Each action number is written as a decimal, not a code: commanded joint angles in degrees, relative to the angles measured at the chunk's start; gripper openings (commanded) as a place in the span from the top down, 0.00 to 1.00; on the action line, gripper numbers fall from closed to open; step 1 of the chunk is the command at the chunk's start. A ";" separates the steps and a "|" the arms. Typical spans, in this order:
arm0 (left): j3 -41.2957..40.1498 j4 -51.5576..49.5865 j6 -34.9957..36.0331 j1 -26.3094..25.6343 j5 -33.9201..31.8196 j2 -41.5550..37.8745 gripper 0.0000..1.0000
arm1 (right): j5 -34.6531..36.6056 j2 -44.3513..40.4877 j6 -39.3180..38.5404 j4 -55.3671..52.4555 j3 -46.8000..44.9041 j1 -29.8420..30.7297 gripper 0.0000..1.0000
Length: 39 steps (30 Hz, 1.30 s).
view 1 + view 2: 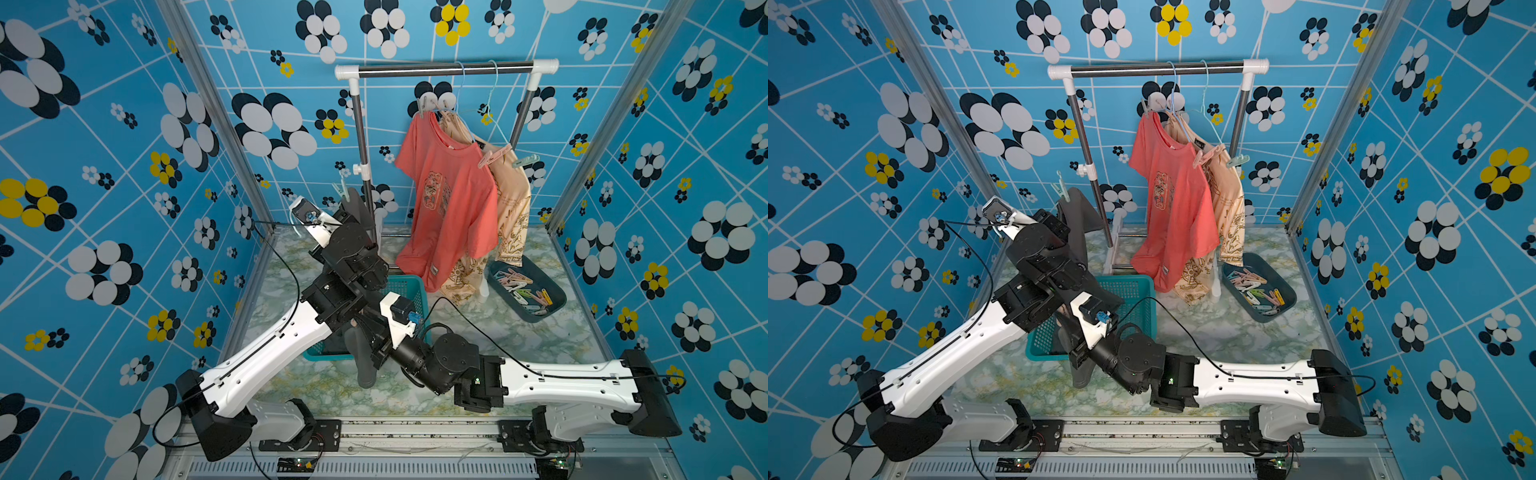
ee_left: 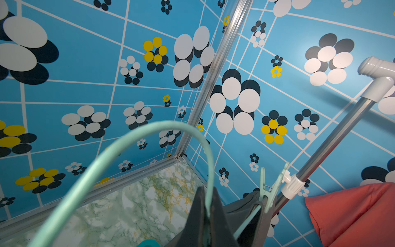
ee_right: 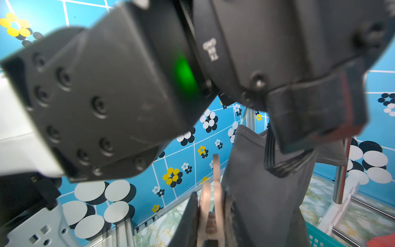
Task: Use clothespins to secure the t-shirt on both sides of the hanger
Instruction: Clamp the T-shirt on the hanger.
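My left gripper (image 2: 208, 193) is shut on the mint hanger (image 2: 149, 128), gripping the wire just below its hook. A dark grey t-shirt (image 1: 360, 208) hangs from that hanger, left of the rack. One mint clothespin (image 2: 269, 188) is clipped over the shirt and hanger on one shoulder; in both top views it sticks up at the shirt's top (image 1: 1060, 189). My right gripper (image 3: 210, 197) is shut on a beige-pink clothespin (image 3: 215, 181), held beside the grey cloth (image 3: 267, 192) under the left arm. The shirt's other shoulder is hidden behind my left arm.
A clothes rack (image 1: 446, 68) at the back carries a coral shirt (image 1: 453, 199) and a beige shirt (image 1: 513, 208), both pinned. A teal basket (image 1: 409, 291) sits under my arms. A dark tray (image 1: 559, 299) on the right holds several loose clothespins (image 1: 523, 289). My left arm's wrist (image 3: 106, 96) looms over the right wrist camera.
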 commanded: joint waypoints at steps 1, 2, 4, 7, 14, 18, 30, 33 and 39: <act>2.29 2.16 0.87 -0.32 -5.10 0.42 1.00 | 3.66 1.36 -3.50 4.57 2.38 0.27 1.00; 2.28 2.16 0.87 -0.26 -5.08 0.49 1.00 | 3.80 1.83 -4.07 4.74 2.82 0.27 1.00; 2.28 2.16 0.87 -0.29 -5.09 0.59 1.00 | 3.93 2.70 -4.89 5.34 3.33 0.12 1.00; 2.28 2.29 0.87 -0.27 -5.07 0.70 1.00 | 4.11 4.12 -5.23 5.97 3.97 -0.42 1.00; 2.11 2.16 0.97 -0.36 -5.10 0.59 1.00 | 4.46 6.49 -3.94 6.32 4.72 -1.73 1.00; 1.93 2.16 0.96 -0.37 -5.07 0.65 1.00 | 4.97 7.83 -3.95 6.03 5.40 -2.32 1.00; 1.49 2.38 1.23 -0.32 -5.03 0.79 1.00 | 10.78 13.36 -9.39 5.18 11.06 -2.62 1.00; 1.49 2.39 1.23 -0.31 -5.10 0.90 1.00 | 11.35 14.17 -9.43 5.36 11.26 -2.97 1.00; 1.70 2.34 1.31 -0.07 -5.09 1.07 1.00 | 10.75 14.64 -7.86 4.90 10.55 -3.07 1.00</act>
